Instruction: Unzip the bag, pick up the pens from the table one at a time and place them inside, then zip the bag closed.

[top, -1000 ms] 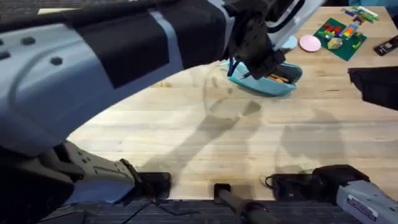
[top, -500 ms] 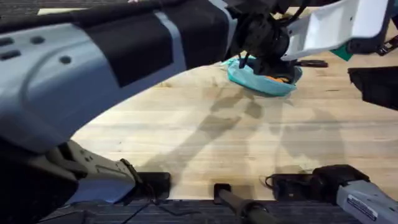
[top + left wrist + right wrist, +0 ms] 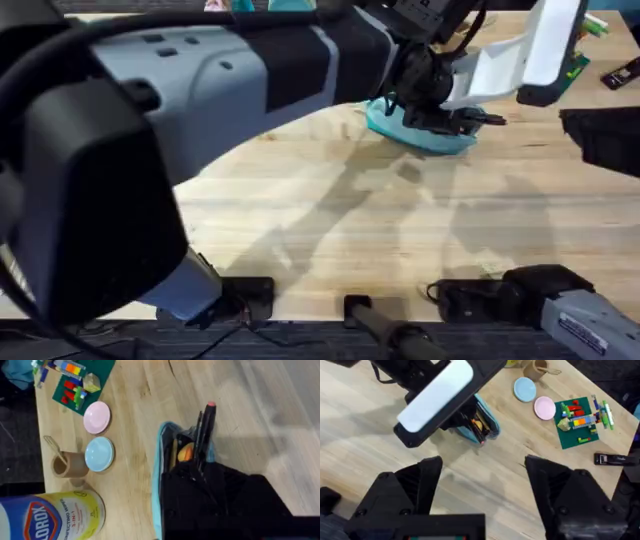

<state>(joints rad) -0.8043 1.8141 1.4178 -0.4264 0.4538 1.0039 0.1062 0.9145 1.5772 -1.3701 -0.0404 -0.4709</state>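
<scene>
Worktop (image 3: pixel 400 240): pale plank wood, bag (image 3: pixel 415 132) lying far-centre.
Left claw (image 3: pixel 200 467): over the open bag, apparently pinching two pens (image 3: pixel 205 430), which point along the bag's long axis.
Right claw (image 3: pixel 482 477): spread, empty, well back from the bag.
Nearer arm: left.
Count: one bag, at least two pens visible.
</scene>
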